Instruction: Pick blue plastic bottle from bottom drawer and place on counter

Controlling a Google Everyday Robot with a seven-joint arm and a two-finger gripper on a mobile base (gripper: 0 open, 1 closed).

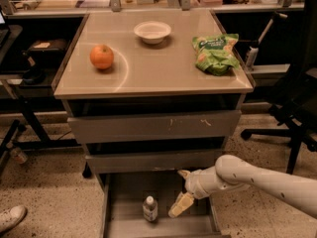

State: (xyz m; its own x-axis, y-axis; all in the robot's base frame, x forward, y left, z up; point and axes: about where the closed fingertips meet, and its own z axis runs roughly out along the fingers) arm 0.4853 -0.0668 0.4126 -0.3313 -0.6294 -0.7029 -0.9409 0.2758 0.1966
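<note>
The blue plastic bottle (150, 208) stands upright in the pulled-out bottom drawer (124, 197), near the middle of its tray. It is clear, with a white cap and a pale label. My gripper (181, 205) hangs inside the drawer just right of the bottle, a small gap away, on the white arm (257, 177) that reaches in from the right. Nothing is in the gripper. The beige counter (158, 71) tops the cabinet above the drawers.
On the counter sit an apple (101, 57) at the left, a white bowl (152, 31) at the back and a green snack bag (215, 53) at the right. The two upper drawers stick out slightly. An office chair (297, 108) stands right; a shoe (10, 217) lies lower left.
</note>
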